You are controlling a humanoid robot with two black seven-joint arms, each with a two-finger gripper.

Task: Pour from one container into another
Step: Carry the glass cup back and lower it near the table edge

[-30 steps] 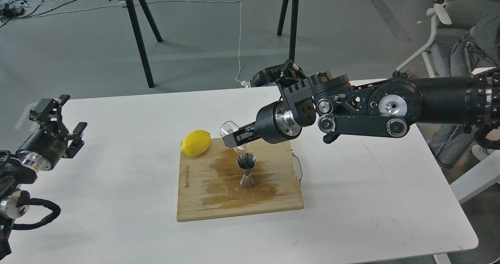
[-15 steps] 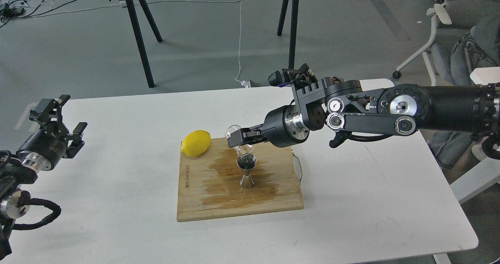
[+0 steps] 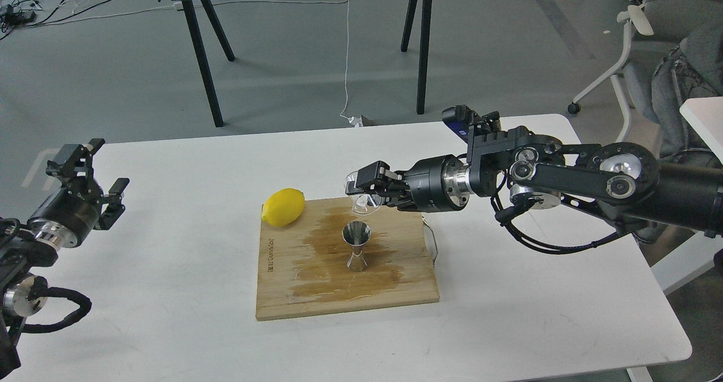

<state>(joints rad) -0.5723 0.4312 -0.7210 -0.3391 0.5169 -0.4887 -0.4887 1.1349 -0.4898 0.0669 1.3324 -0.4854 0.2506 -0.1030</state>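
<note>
Your right tool is clenched on the clear cup, carried in the air over the far edge of the wooden board. The steel jigger stands upright on the wet middle of the board, below the cup and a little nearer you, well apart from it. Its long axis is vertical, mouth up. I judge any further pour needs the cup's lip brought over that mouth. Your left tool hangs released, far off over the surface.
</note>
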